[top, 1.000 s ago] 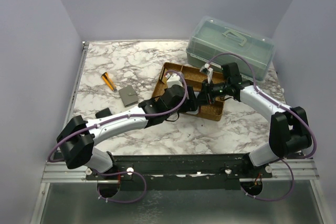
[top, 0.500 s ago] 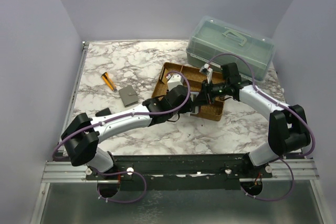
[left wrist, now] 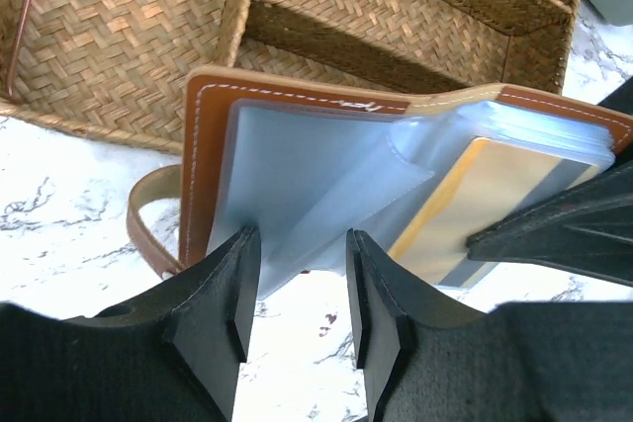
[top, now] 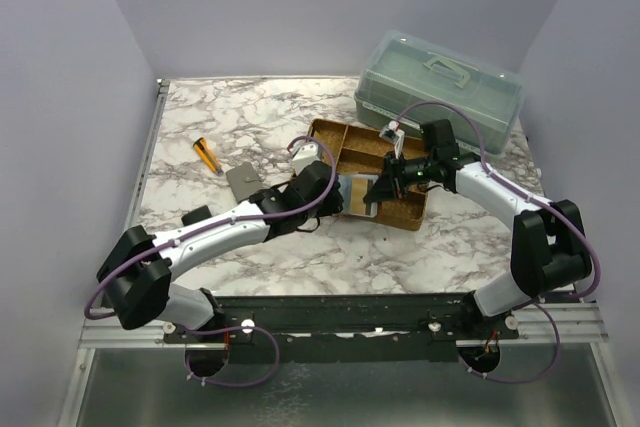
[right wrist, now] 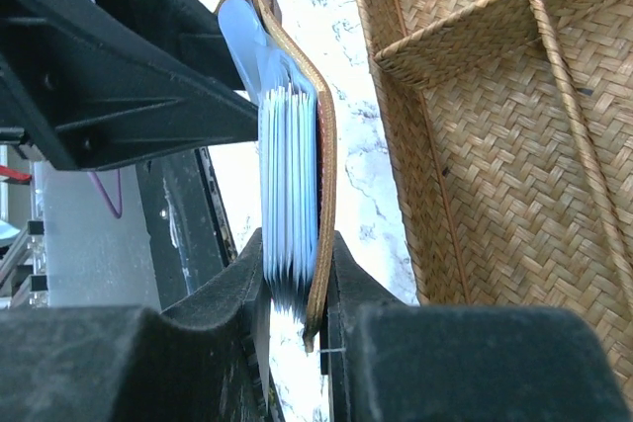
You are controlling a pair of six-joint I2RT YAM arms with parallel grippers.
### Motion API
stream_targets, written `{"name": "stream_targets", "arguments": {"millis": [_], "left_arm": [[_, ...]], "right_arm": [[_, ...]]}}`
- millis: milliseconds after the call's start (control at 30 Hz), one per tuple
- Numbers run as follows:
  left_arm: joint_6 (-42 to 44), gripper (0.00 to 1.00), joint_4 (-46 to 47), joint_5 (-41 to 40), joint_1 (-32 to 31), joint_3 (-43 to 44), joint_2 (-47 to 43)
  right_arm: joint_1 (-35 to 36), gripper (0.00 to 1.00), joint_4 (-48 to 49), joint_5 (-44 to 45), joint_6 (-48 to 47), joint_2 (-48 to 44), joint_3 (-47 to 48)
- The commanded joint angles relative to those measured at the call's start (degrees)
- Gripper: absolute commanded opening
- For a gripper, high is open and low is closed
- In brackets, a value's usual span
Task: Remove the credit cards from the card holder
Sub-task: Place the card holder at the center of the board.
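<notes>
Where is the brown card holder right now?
The card holder is mid-table in the top view, clamped in the right gripper at the wicker tray's near edge.

reddish-brown leather bifold card holder [left wrist: 201,160] | spread open, just beside woven tray [left wrist: 119,37] near edge | light-blue clear sleeves fanned out | tan-gold flat credit card [left wrist: 465,210] tucked inside thicker sleeve stack, grey stripe showing
</notes>
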Motion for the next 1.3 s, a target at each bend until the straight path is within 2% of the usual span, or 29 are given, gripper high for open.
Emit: {"name": "stream_targets", "arguments": {"millis": [0,133,333,633,833,967,1133,1267], "left_arm": [[-0.38,0.46,-1.21,1.81,1.9,-2.77,-3.18],[-0.03,0.45,1.83,5.19,3.57,-5.2,-5.05],[-0.02,0.32,3.11,6.15,5.24,-6.49,-6.2],[-0.05,0.32,0.63,3.77,5.53,-4.74,-6.07],[0.13,0.38,-4.09,2.07,5.55,-1.17,-3.1],[1.2,0.56,-6.58,0.89,5.59,0.52,-2.68],[1.19,0.56,-7.91,0.26,5.69,0.6,-3.28],[0.24,0.53,-8.17,-0.42,5.86,-0.78,-5.41]], "right_arm": [[0.52,0.0,0.86,-5.82,0.41,0.14,0.05],[0.75,0.0,0.94,-6.61,0.28,0.32,-0.04],[1.15,0.0,1.03,-7.55,-0.02,0.42,-0.2],[1.93,0.0,1.11,-0.97,0.38,1.63,-0.02],[2.69,0.0,1.39,1.73,0.85,2.25,-0.1],[3.11,0.0,1.3,2.67,0.85,2.61,0.07],[5.08,0.0,1.03,5.35,0.52,3.42,0.3],[6.25,0.0,0.86,8.02,0.58,3.9,0.45]]}}
